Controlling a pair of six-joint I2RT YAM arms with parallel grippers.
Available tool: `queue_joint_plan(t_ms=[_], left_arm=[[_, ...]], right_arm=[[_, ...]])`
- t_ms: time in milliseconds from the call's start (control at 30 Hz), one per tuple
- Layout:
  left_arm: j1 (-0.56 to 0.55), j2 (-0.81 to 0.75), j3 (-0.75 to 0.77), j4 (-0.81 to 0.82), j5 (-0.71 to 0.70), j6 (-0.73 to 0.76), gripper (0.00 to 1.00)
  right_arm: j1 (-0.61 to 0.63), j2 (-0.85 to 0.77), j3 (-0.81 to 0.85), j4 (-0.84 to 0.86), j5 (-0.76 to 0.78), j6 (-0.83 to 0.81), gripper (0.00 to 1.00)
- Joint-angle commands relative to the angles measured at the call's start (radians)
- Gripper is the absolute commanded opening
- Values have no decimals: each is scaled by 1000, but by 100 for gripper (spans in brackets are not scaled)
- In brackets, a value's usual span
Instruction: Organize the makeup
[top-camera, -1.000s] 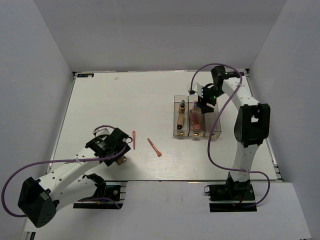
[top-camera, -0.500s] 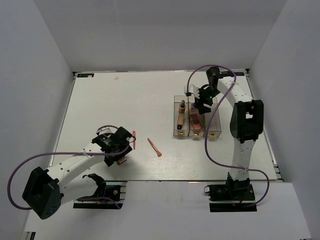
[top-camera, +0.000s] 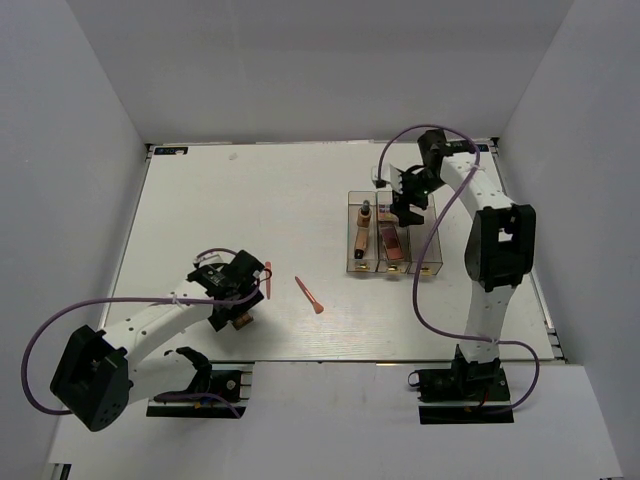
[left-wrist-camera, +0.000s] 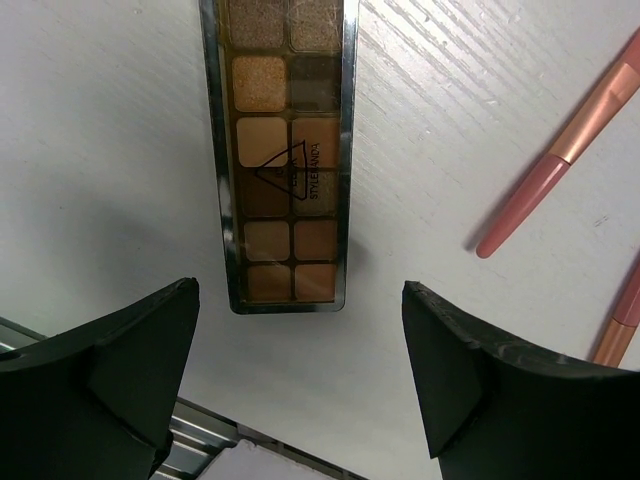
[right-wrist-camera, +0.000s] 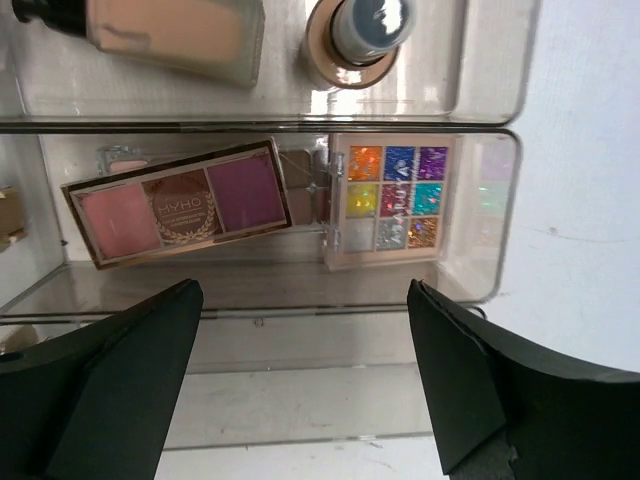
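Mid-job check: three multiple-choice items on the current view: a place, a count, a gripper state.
1. The brown palette lies: A) on the table by the left gripper B) in a box C) atop the bottles
2. Pink sticks on the table: A) one B) two C) four
3. The right gripper is: A) shut on a bottle B) open over the middle box C) shut on a palette
1 A: left wrist view shows it flat on the table. 2 B: top view shows two. 3 B: its fingers stand apart, empty.

Top view overlooks the whole table (top-camera: 200, 200); wrist views look down closely: left on brown palette (left-wrist-camera: 285, 150), right on clear boxes (right-wrist-camera: 497, 215).
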Motion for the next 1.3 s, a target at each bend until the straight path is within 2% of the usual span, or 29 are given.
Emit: queue_joint_plan(t_ms=[0, 133, 267, 367, 600, 800, 867, 967, 1067, 1267], left_arm=[[14, -11, 33, 5, 0, 16, 92], [24, -11, 32, 7, -10, 27, 92], [44, 33, 24, 15, -12, 64, 90], [82, 55, -8, 71, 17, 122, 86], [149, 107, -31, 169, 54, 219, 85], [208, 180, -33, 234, 94, 279, 85], [219, 196, -29, 245, 103, 288, 83], [228, 207, -32, 257, 118, 295, 73], [237, 197, -49, 268, 129, 300, 57], [237, 130, -46, 306, 200, 314, 32]], right_arm=[[-16, -110, 8, 10, -83, 60, 89], [-39, -211, -17, 35, -185, 147, 87], [-43, -313, -119, 105, -259, 232, 87], [-47, -383, -165, 130, -311, 290, 87], [-49, -450, -216, 142, -437, 396, 87], [-44, -474, -236, 164, -489, 454, 87], [-46, -482, -242, 164, -495, 463, 87], [-43, -494, -259, 170, -503, 471, 86], [-43, -508, -281, 181, -502, 476, 86], [-46, -540, -340, 265, -451, 545, 85]])
